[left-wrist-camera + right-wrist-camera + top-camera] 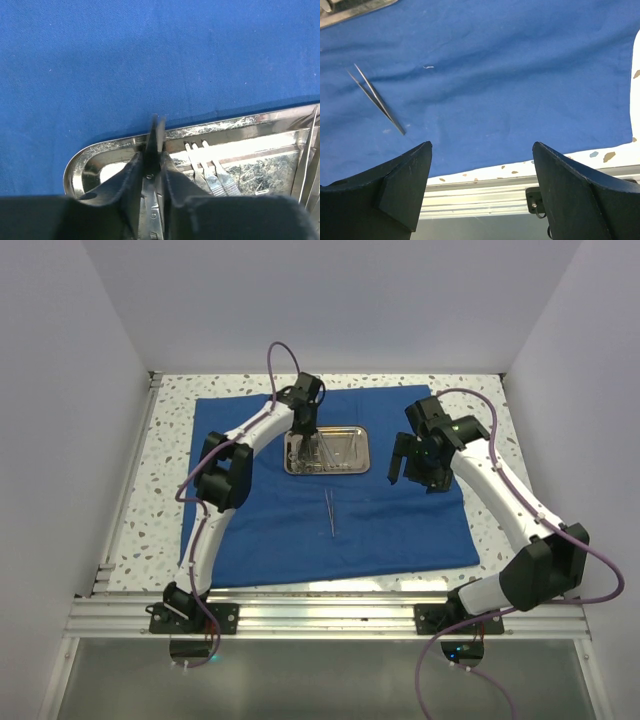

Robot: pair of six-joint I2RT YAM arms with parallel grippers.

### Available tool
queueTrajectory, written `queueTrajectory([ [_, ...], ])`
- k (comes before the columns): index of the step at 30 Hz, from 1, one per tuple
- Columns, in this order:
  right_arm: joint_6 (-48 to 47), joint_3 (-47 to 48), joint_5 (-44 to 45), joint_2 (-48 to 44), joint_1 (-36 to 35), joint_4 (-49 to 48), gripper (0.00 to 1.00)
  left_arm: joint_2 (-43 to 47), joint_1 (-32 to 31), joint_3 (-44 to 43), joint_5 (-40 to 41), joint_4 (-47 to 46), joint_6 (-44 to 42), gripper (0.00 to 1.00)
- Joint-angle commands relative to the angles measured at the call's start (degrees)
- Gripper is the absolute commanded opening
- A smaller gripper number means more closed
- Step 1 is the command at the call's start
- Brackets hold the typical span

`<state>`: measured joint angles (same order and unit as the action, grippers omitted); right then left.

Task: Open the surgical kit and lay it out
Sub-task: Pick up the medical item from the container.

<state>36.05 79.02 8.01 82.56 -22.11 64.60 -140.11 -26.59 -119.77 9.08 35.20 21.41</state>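
Observation:
The royal-blue cloth lies spread flat on the table. The steel tray sits on its upper middle. My left gripper reaches into the tray's left end and is shut on the scissors, whose dark blades stick out past the fingertips over the tray rim. Several flat silver instruments lie in the tray beside them. Thin tweezers lie on the cloth below the tray, and show in the right wrist view. My right gripper hovers open and empty over the cloth, right of the tray.
The speckled tabletop shows around the cloth. An aluminium rail runs along the near edge and also shows in the right wrist view. White walls enclose the left, back and right sides.

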Motion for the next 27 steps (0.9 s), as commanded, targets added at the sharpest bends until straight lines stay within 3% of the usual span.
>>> queueTrajectory([
  [1,0.6,-0.98,1.22,-0.56,0.22,-0.26,0.86,-1.65,0.66,1.38,-1.96,1.62,-0.58,0.2],
  [4,0.42,-2.03,1.31,-1.17,0.14,-0.26,0.86,-2.53,1.01,0.59,-2.84,2.41,-0.4,0.11],
  [6,0.42,-2.82,1.22,-1.44,0.14,-0.44,0.86,-2.53,1.19,-0.2,-2.84,3.29,-0.32,0.0],
  [21,-0.98,-4.76,-0.28,-3.37,0.22,-2.81,0.85,7.66,1.36,-9.52,-3.72,8.83,1.44,0.0],
  [27,-1.77,-5.63,-1.5,-3.99,0.22,-3.78,0.86,13.8,1.28,-4.89,-3.28,9.97,2.85,0.0],
])
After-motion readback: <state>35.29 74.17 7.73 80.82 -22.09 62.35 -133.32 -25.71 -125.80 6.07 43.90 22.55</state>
